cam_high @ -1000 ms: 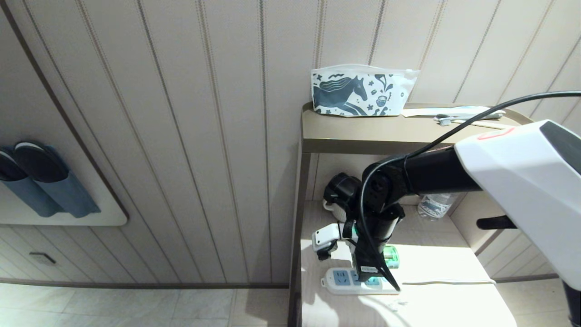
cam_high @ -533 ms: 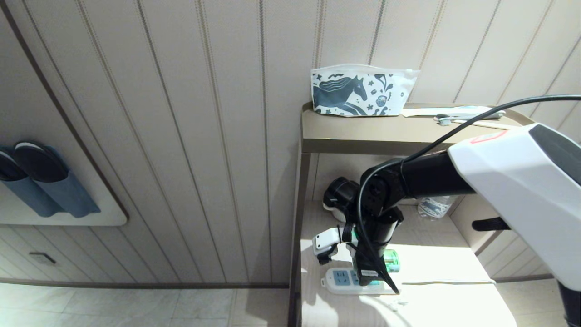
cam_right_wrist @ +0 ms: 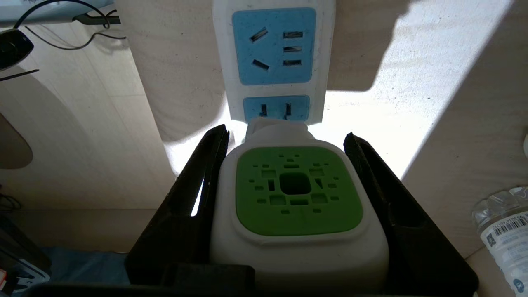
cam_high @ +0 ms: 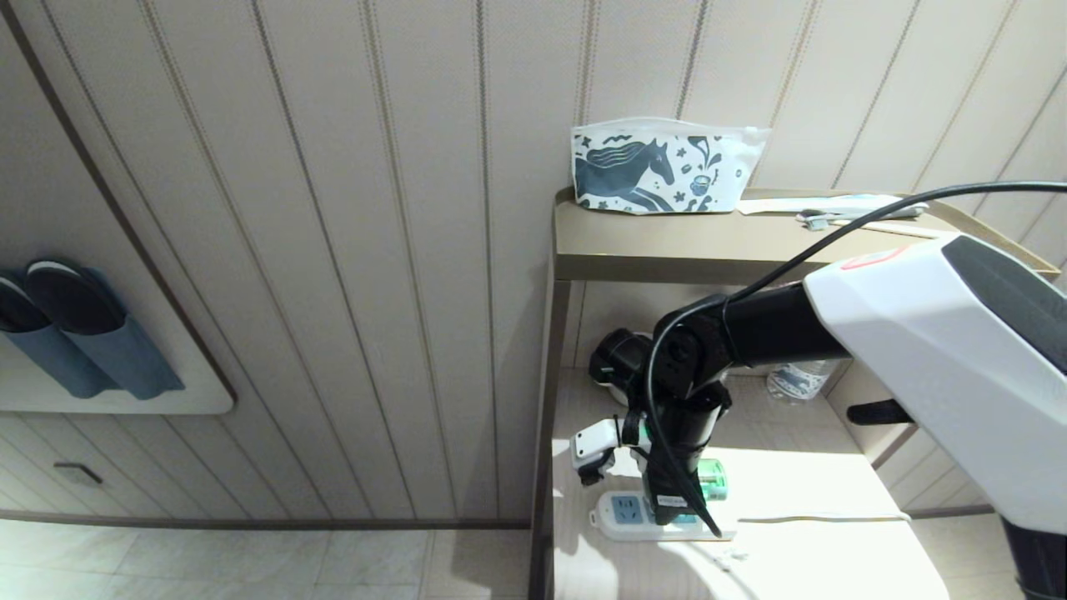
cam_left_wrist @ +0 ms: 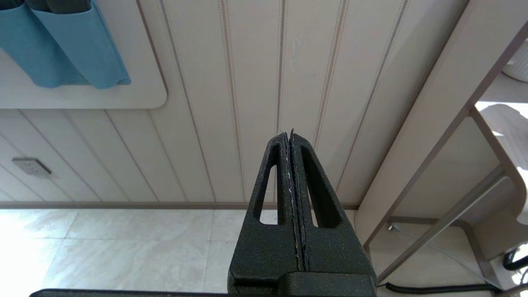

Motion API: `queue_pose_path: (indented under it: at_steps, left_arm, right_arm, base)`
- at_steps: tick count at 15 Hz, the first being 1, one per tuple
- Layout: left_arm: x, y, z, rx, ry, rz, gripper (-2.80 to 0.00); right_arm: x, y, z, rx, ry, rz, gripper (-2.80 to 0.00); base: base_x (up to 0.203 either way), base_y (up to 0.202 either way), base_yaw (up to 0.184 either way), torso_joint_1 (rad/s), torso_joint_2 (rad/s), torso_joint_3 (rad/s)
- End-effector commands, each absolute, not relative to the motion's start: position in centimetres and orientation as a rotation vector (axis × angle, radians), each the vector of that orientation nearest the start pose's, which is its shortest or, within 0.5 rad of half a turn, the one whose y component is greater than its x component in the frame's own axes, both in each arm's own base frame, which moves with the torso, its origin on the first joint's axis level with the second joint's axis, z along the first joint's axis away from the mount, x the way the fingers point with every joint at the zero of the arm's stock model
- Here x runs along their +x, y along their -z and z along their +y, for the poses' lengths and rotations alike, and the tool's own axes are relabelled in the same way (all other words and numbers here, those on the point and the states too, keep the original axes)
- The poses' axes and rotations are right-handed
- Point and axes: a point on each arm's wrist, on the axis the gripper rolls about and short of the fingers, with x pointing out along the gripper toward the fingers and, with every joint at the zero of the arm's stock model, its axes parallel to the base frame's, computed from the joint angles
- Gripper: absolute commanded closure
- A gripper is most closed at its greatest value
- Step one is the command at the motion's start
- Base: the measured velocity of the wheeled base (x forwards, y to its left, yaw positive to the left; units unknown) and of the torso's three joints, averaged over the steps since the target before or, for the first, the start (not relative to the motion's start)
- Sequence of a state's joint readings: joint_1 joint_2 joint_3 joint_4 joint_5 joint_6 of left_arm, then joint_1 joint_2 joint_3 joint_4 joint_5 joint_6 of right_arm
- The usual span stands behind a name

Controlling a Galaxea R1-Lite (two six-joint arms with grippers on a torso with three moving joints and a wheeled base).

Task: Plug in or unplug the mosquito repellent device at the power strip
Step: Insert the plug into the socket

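My right gripper (cam_right_wrist: 286,133) is shut on the mosquito repellent device (cam_right_wrist: 297,194), a white unit with a perforated green face, with a finger on each side of it. The device's plug end meets the second light-blue socket panel of the white power strip (cam_right_wrist: 274,45); its prongs are hidden. In the head view the strip (cam_high: 621,510) lies on the lower shelf, and the device's green bottle (cam_high: 711,479) shows behind the down-pointing right gripper (cam_high: 673,504). My left gripper (cam_left_wrist: 288,134) hangs shut and empty beside the cabinet, over the floor.
The lower shelf (cam_high: 834,542) is roofed by the cabinet top, which carries a horse-print pouch (cam_high: 663,167) and toothbrushes (cam_high: 859,212). A clear water bottle (cam_high: 796,375) stands at the shelf's back. The strip's white cord (cam_high: 825,518) runs right.
My right arm has edged slightly left and lower in the head view, carrying the device with it. The power strip has stayed where it was.
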State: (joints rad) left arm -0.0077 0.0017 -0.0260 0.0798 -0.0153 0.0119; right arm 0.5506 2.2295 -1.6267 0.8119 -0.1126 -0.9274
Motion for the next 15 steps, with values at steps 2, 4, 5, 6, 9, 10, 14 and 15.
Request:
queue_pose_path:
  at_steps: [2,4,5,6,9,10,14,15]
  left_arm:
    - [-2.48,-7.46,-0.02,0.012,0.023,0.057,0.00]
    - [-2.48,-7.45,-0.02,0.012,0.023,0.057,0.00]
    - [-2.49,-7.45,-0.02,0.012,0.023,0.056,0.00]
    - [-2.48,-7.46,-0.01,0.012,0.022,0.057,0.00]
    - [-2.48,-7.45,-0.02,0.012,0.023,0.057,0.00]
    - [-2.48,-7.44,-0.02,0.012,0.023,0.058,0.00]
    - [-2.48,-7.46,-0.02,0.012,0.023,0.057,0.00]
    - [-2.49,-7.44,-0.02,0.012,0.023,0.056,0.00]
  right_arm:
    - [33.87,-9.60,20.50,-1.229,-0.992,1.104,0.00]
    - [34.34,-9.50,20.79,-1.231,-0.991,1.093,0.00]
    - [34.45,-9.42,20.86,-1.234,-0.993,1.092,0.00]
    - [34.42,-9.37,20.84,-1.235,-0.996,1.098,0.00]
    - [34.19,-9.39,20.70,-1.238,-1.000,1.104,0.00]
    - [34.14,-9.54,20.66,-1.236,-0.998,1.102,0.00]
    - [33.91,-9.70,20.52,-1.234,-0.995,1.106,0.00]
    - [33.69,-9.80,20.38,-1.235,-0.995,1.110,0.00]
  base:
    - [0.000,0.000,0.000,0.000,0.00,0.000]
    - [0.000,0.000,0.000,0.000,0.00,0.000]
    - [0.000,0.000,0.000,0.000,0.00,0.000]
    - [0.000,0.000,0.000,0.000,0.00,0.000]
    - [0.000,0.000,0.000,0.000,0.00,0.000]
    - [0.000,0.000,0.000,0.000,0.00,0.000]
    - [0.000,0.000,0.000,0.000,0.00,0.000]
    - [0.000,0.000,0.000,0.000,0.00,0.000]
